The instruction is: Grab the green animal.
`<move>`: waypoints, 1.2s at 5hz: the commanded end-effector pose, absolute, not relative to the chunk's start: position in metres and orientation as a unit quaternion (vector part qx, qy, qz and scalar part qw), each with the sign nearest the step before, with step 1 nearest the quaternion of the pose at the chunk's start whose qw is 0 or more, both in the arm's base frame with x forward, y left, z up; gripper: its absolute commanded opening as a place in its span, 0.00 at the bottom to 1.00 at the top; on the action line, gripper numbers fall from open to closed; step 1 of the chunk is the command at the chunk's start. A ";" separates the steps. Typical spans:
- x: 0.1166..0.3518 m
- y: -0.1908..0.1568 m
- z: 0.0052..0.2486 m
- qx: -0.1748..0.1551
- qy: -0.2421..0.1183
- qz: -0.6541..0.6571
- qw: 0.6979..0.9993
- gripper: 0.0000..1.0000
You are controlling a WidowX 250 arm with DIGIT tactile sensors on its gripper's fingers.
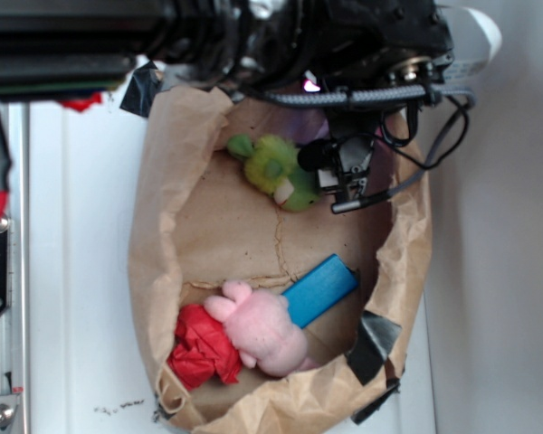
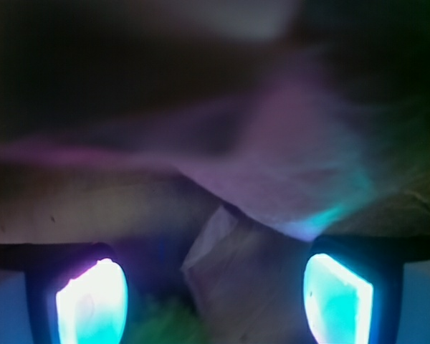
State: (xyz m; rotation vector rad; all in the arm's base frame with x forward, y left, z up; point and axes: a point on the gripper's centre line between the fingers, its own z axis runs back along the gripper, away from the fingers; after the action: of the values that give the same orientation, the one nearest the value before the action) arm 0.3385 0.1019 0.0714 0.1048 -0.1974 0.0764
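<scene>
A brown crumpled paper bag (image 1: pixel 163 235), its rim rolled down into a shallow basin, lies on a white tabletop (image 1: pixel 81 271) and fills the middle of the exterior view. Strips of black tape (image 1: pixel 373 342) patch its rim at the lower right, with another piece at the upper left.

The small fuzzy lime-green plush animal (image 1: pixel 273 168), with a darker green head and limbs and a white patch, lies on the bag's floor in the upper centre of the frame. The robot's black hand (image 1: pixel 342 176) reaches down from the dark arm at the top of the frame and sits just beside the plush animal on its right, at or touching its edge.

In the wrist view, two fingers (image 2: pixel 93 304) glow blue-white at the lower left and lower right corners, set wide apart, so the hand is open. Between them lies a crease of pale paper, and a blurred tuft of green fuzz shows at the bottom edge near the left finger. The rest of that view is dark and out of focus.

In the lower part of the bag lies a pink plush pig beside a wad of crumpled red paper. A flat blue rectangular block (image 1: pixel 319 289) rests tilted against the pig's right side, touching it. Both are well apart from the green animal.
</scene>
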 end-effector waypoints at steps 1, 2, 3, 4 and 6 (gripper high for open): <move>0.355 0.113 0.097 0.069 -0.147 0.019 0.987 1.00; 0.355 0.113 0.097 0.069 -0.147 0.019 0.987 1.00; 0.355 0.113 0.097 0.069 -0.147 0.019 0.987 1.00; 0.328 0.100 0.101 0.071 -0.160 -0.016 0.984 1.00; 0.283 0.094 0.130 0.037 -0.164 -0.062 0.984 1.00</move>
State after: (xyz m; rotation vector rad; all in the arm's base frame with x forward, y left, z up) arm 0.2819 0.0814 0.1105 0.0467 -0.2685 -0.1390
